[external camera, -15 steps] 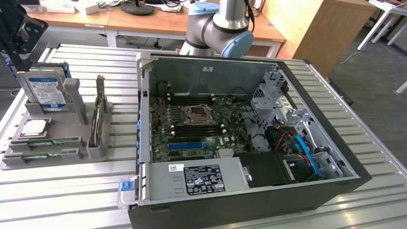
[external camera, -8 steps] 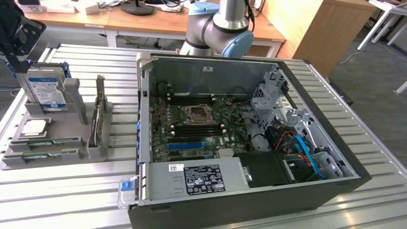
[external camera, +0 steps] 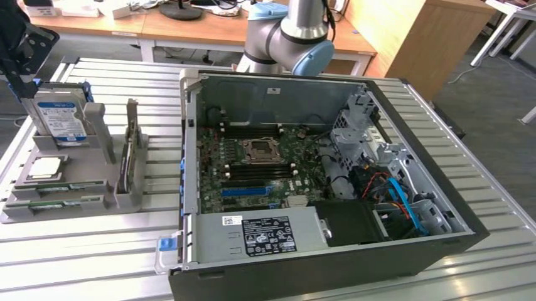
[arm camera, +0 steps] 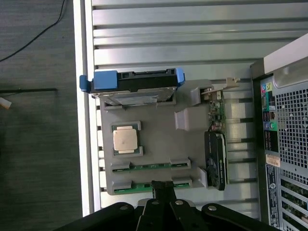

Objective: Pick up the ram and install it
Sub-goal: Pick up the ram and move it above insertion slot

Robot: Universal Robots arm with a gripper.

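While my gripper [arm camera: 162, 188] is hovering closed and empty above the grey holder [arm camera: 159, 139], I am working the pickup step: the ram [arm camera: 142, 186] is sitting in the holder's outermost slot, so grasping is, I judge, calling for opened fingers.

The ram [external camera: 60, 202] [arm camera: 142, 186] is a thin green stick, seated edge-up in the nearest slot of the grey holder [external camera: 84, 211] [arm camera: 163, 139], at the exterior view's left. A second ram stick [external camera: 64, 186] [arm camera: 151, 166] lies parallel just behind it.
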